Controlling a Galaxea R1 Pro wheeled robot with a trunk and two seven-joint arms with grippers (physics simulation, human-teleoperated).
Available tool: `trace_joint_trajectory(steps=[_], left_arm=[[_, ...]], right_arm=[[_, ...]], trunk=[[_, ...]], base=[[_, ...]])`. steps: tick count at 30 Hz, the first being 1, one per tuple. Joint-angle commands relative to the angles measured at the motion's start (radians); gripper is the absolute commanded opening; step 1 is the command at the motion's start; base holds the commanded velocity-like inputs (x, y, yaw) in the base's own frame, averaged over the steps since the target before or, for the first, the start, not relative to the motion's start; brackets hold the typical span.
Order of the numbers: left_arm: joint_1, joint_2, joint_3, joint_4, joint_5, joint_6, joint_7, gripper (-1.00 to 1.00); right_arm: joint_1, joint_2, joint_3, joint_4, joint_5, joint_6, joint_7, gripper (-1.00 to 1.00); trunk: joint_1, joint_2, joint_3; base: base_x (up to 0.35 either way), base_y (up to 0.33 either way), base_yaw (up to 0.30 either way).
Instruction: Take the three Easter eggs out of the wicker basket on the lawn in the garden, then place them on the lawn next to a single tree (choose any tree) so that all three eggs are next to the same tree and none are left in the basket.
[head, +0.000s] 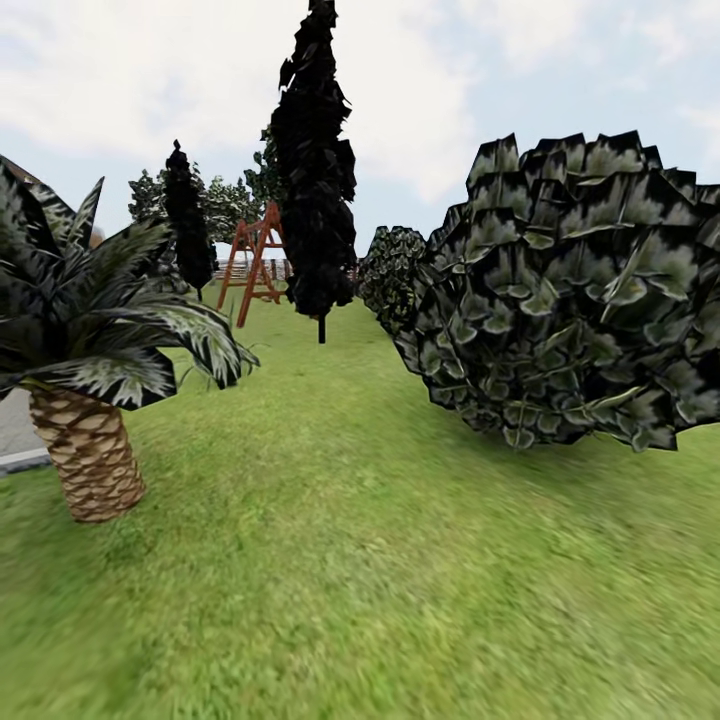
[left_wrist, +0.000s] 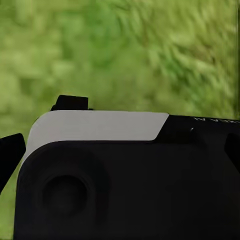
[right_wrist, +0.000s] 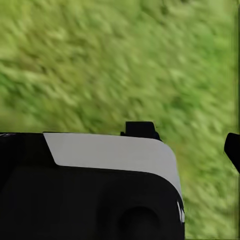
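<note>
We're in transit over the lawn (head: 380, 560), grass under both wrists. Big bush (head: 570, 300) ahead right, dark cypress (head: 315, 170), palm (head: 90, 440) ahead left. No basket or eggs in sight; keep scanning, steer between plants. Can't tell how either pincer's fingers stand.

Blurred lawn (head: 400, 560) under palm (head: 88, 455), perhaps bush (head: 570, 300).

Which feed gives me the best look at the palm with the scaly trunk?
The head view: the palm stands on the lawn at that picture's left, scaly trunk and striped fronds plain to see. Both wrist views give blurred grass beyond dark gripper housing, with nothing of the palm to go by.
</note>
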Motion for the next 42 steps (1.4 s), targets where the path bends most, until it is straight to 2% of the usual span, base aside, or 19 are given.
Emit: trace_joint_trajectory(steps=[1, 11, 33, 42], left_arm=[[0.0, 0.0, 0.002, -0.001, 0.01, 0.001, -0.004, 1.0], [0.0, 0.0, 0.002, -0.001, 0.01, 0.001, -0.004, 1.0], [0.0, 0.0, 0.002, -0.001, 0.01, 0.001, -0.004, 1.0], [0.0, 0.0, 0.002, -0.001, 0.01, 0.001, -0.003, 1.0]], right_arm=[[-0.001, 0.0, 0.0, 0.001, 0.0, -0.003, 0.0, 1.0], [-0.001, 0.001, 0.0, 0.001, 0.0, -0.004, 0.0, 1.0], [-0.001, 0.001, 0.0, 0.001, 0.0, -0.004, 0.0, 1.0], [-0.001, 0.001, 0.0, 0.001, 0.0, -0.004, 0.0, 1.0]], trunk=[[0.001, 0.0, -0.001], [0.001, 0.0, -0.001], [0.001, 0.0, -0.001], [0.001, 0.0, -0.001]], base=[[0.32, -0.097, 0.005], [0.32, -0.102, 0.148], [0.32, -0.12, 0.016], [0.319, -0.131, 0.206]])
